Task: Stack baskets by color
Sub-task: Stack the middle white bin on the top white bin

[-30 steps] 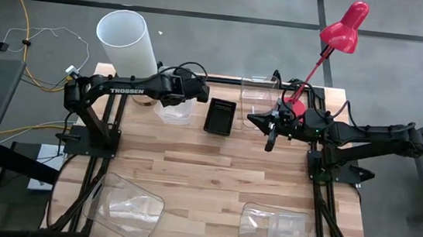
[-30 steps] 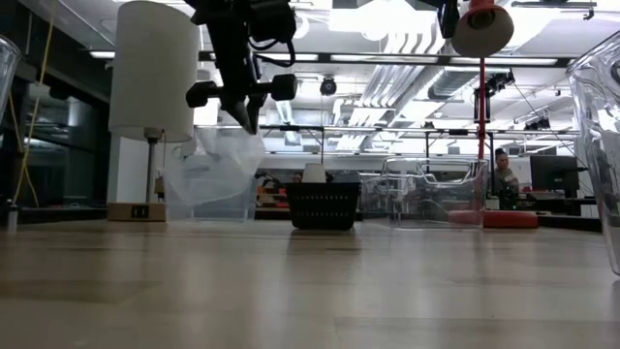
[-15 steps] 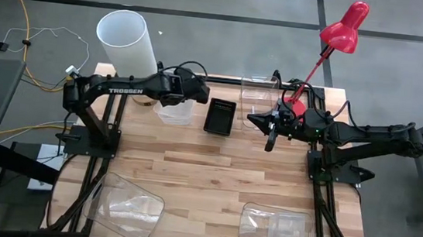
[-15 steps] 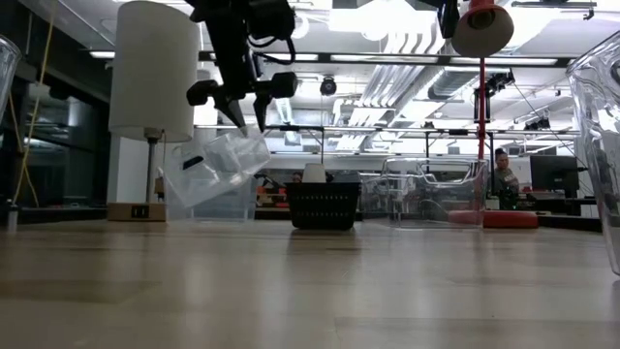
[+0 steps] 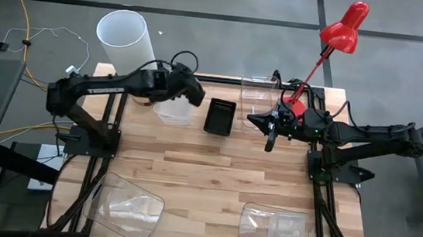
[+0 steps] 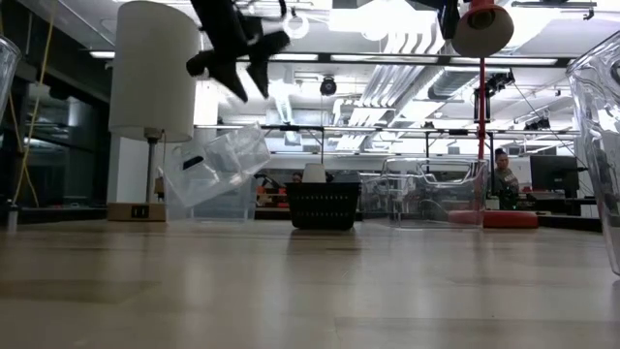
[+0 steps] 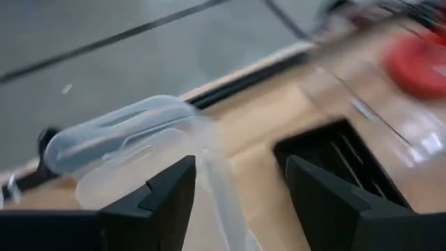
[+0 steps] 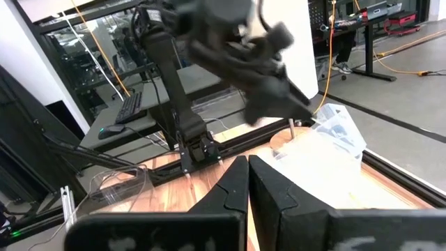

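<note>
Two frosted white baskets (image 5: 173, 109) stand at the far left of the table. The upper one (image 6: 218, 155) sits tilted in the lower one (image 6: 208, 199). My left gripper (image 6: 247, 82) hangs open above them, touching nothing; the left wrist view shows its fingers apart over the basket rim (image 7: 132, 150). A black basket (image 5: 220, 116) rests on its base to the right of them. Farther right stands a clear tub (image 5: 257, 92). My right gripper (image 5: 252, 121) waits shut and level beside that tub, its fingers together (image 8: 247, 188).
A white cylindrical lampshade (image 5: 126, 39) stands at the far left corner and a red desk lamp (image 5: 343, 26) at the far right. Two larger clear tubs (image 5: 129, 204) (image 5: 278, 230) lie at the near edge. Bare wood lies between them and the baskets.
My left gripper has opened and let go of the frosted basket, then risen and rolled at the wrist. The basket has dropped and come to rest tilted in the other frosted one.
</note>
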Available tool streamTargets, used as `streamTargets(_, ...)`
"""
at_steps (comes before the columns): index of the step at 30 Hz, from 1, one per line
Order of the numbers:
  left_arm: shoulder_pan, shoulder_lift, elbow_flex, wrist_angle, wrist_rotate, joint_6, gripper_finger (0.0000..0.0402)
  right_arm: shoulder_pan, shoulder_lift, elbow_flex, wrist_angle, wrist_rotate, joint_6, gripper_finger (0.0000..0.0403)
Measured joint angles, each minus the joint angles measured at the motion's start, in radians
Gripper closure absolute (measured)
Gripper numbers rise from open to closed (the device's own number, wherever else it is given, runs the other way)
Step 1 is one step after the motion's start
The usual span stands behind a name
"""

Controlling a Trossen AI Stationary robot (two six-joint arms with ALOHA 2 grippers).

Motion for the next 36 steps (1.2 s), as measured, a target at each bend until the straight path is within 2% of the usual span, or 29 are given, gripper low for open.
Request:
streamTargets(3, -0.041, -0.076, 0.000, -0.007, 0.075, 0.168, 0.0191, 0.000, 0.000, 0.000, -0.004, 0.000, 0.000, 0.0402)
streamTargets(7, -0.086, -0.187, 0.000, -0.079, 0.247, 0.380, 0.0192, 0.000, 0.000, 0.000, -0.005, 0.000, 0.001, 0.0402)
streamTargets(10, -0.100, -0.235, 0.001, -0.199, 0.391, 0.476, 0.0192, 0.000, 0.000, 0.000, -0.008, 0.000, 0.001, 0.0402)
streamTargets(12, -0.100, -0.236, -0.001, -0.286, 0.437, 0.529, 0.0192, 0.000, 0.000, 0.000, -0.008, 0.000, 0.003, 0.0402)
streamTargets(15, -0.098, -0.224, -0.061, -0.310, 0.445, 0.638, 0.0192, 0.000, 0.000, 0.000, -0.008, 0.000, 0.005, 0.0402)
streamTargets(20, -0.100, -0.190, -0.226, -0.240, 0.456, 0.834, 0.0192, 0.000, 0.000, 0.000, -0.011, 0.000, 0.026, 0.0402)
streamTargets(26, -0.077, -0.169, -0.347, -0.089, 0.310, 0.811, 0.0192, 0.000, 0.000, 0.000, -0.016, 0.000, 0.027, 0.0402)
streamTargets(33, -0.052, -0.169, -0.405, 0.007, 0.361, 0.917, 0.0192, 0.000, 0.000, 0.000, -0.016, 0.000, 0.027, 0.0402)
streamTargets(36, -0.041, -0.169, -0.424, 0.071, 0.350, 0.907, 0.0192, 0.000, 0.000, 0.000, -0.016, 0.003, 0.028, 0.0402)
